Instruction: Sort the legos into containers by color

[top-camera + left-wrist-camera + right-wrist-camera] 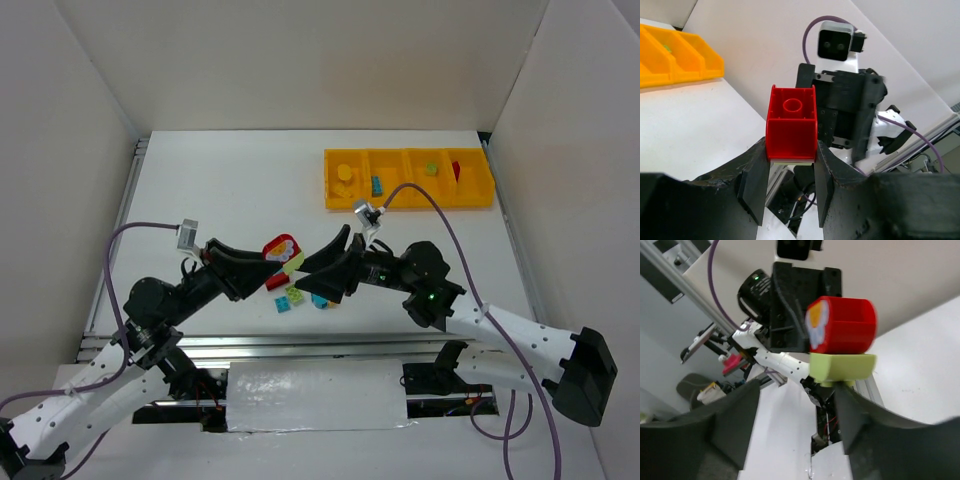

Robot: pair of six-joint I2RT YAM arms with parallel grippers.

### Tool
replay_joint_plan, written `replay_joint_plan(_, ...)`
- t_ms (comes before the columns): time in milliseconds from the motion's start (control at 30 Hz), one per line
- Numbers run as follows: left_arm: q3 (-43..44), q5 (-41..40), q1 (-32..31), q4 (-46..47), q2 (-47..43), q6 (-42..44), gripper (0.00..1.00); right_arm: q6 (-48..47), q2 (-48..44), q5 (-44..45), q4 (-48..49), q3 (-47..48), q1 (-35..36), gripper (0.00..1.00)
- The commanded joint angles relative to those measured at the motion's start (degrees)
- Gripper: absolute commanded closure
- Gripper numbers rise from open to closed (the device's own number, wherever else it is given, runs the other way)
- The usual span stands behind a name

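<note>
Found left pincer (789,159) clamped tight on red brick (791,125), raised off counter (220,190) near its front edge. Saw green piece (842,366) joined to that brick, below the red in right wrist view. Found right pincer (796,390) facing it tip to tip, jaws apart on either side of green piece, one finger (855,415) just beside it; could not tell whether touching. Saw several loose legos (295,297) lying on counter beneath both pincers. Noted tray (408,204) well apart at far right, holding yellow, blue, green and red pieces, one colour per compartment.
</note>
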Motion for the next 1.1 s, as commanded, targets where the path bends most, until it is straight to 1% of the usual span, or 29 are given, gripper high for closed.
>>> replay_joint_plan(0,1.4,5.7,-0.5,5.3,0.2,-2.2,1.0,-1.4,-0.3,-0.6,4.5,0.7,-1.0,0.28)
replay_joint_plan(33,1.6,5.5,-0.5,5.2,0.0,-2.0,1.0,-1.0,-0.2,-0.3,4.1,0.8,-1.1,0.22)
replay_joint_plan(67,1.6,5.3,-0.6,4.9,0.0,-2.0,1.0,-1.1,-0.3,0.1,3.4,0.8,-1.3,0.19)
replay_joint_plan(233,1.9,5.5,-0.6,4.9,-0.1,-2.1,1.0,-1.3,-0.2,1.3,1.9,1.4,-1.6,0.18)
replay_joint_plan(367,2.3,5.0,-0.5,4.5,-0.2,-1.8,1.0,-2.4,0.2,5.4,-4.6,3.3,-1.6,0.2)
replay_joint_plan(433,2.7,4.3,-0.5,3.4,-0.6,-1.3,1.0,-2.6,-0.4,7.7,-5.9,3.2,-1.6,0.21)
replay_joint_plan(467,2.9,3.9,-0.5,2.9,-0.8,-1.1,1.0,-2.8,-0.6,8.7,-8.4,3.6,-1.6,0.21)
replay_joint_plan(600,3.2,1.7,-0.5,0.7,-2.2,-0.1,1.0,-3.0,-1.9,12.5,-10.4,2.6,-1.7,0.21)
replay_joint_plan(667,3.3,1.3,-0.6,0.2,-2.4,-0.1,1.0,-3.1,-2.0,12.7,-11.4,2.8,-1.8,0.21)
replay_joint_plan(800,2.8,1.2,-0.5,1.2,-2.4,-0.8,1.0,-2.8,-0.7,11.4,-12.0,4.1,-1.8,0.21)
replay_joint_plan(867,2.9,2.0,-0.6,1.9,-2.2,-1.1,1.0,-2.5,-0.2,8.6,-8.9,3.5,-1.8,0.2)
replay_joint_plan(900,3.0,2.2,-0.5,1.9,-1.7,-1.2,1.0,-2.3,0.3,5.2,-5.7,3.2,-1.8,0.2)
replay_joint_plan(1067,2.6,3.6,-0.6,3.4,-1.4,-1.8,1.0,-0.7,1.8,-4.5,3.9,2.2,-1.8,0.2)
